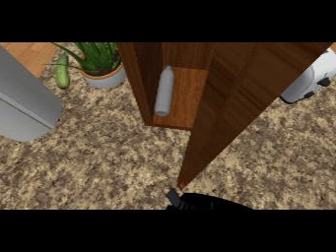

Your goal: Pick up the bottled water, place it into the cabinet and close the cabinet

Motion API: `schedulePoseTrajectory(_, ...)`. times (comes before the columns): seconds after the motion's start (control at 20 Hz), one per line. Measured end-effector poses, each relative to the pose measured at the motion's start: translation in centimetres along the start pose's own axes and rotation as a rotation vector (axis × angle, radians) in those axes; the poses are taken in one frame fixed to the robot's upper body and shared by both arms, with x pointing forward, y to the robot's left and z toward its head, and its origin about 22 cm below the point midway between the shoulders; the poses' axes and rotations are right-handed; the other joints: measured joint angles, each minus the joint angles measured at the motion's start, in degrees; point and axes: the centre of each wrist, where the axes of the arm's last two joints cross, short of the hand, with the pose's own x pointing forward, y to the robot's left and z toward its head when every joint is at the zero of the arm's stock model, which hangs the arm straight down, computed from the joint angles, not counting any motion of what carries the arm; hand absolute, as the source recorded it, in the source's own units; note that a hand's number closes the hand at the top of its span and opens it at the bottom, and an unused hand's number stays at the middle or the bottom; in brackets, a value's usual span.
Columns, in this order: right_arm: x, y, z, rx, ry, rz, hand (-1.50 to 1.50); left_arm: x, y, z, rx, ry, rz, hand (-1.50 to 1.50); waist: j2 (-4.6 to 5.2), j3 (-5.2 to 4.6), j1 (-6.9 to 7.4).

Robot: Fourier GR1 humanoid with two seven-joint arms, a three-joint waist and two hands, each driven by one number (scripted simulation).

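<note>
The bottle [164, 91] lay on the cabinet [172, 64] shelf by its left wall, looking light, stiff and smooth. A hand [175, 198] showed at the cabinet's near edge under the open door [236, 98]; its fingers could not be told. The door's free edge seemed the place to push.

One robot hand [188, 202] shows as a black shape at the bottom edge of the head view, a little right of centre. A short dark part of it, a finger or thumb, sticks up at its left side. Which hand it is cannot be told, nor how its fingers are set. No forearm shows.
</note>
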Motion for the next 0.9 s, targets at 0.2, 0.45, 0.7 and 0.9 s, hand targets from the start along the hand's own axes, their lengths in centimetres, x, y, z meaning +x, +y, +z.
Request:
schedulePoseTrajectory(0.2, 1.5, 1.1, -4.4, 0.139, 0.037, -0.017, 1.50, 0.5, 1.0, 0.7, 0.000, -0.008, 0.002, -1.50, 0.38, 0.28, 0.35)
schedulePoseTrajectory(0.45, 3.6, 0.3, -9.1, 0.217, 0.083, -0.036, 1.50, 1.4, 2.2, 2.4, 0.019, -0.012, 0.003, -1.50, 0.56, 0.60, -1.10)
schedulePoseTrajectory(0.7, 4.0, -2.3, -11.7, 0.185, 0.129, -0.139, 1.50, 2.3, 2.7, 4.3, 0.050, -0.018, -0.004, -1.50, 0.64, 0.77, -2.94)
schedulePoseTrajectory(0.9, 2.6, -4.7, -12.5, 0.154, 0.154, -0.212, 1.50, 2.6, 2.9, 5.6, 0.070, -0.013, -0.011, -1.50, 0.68, 0.83, -4.08)
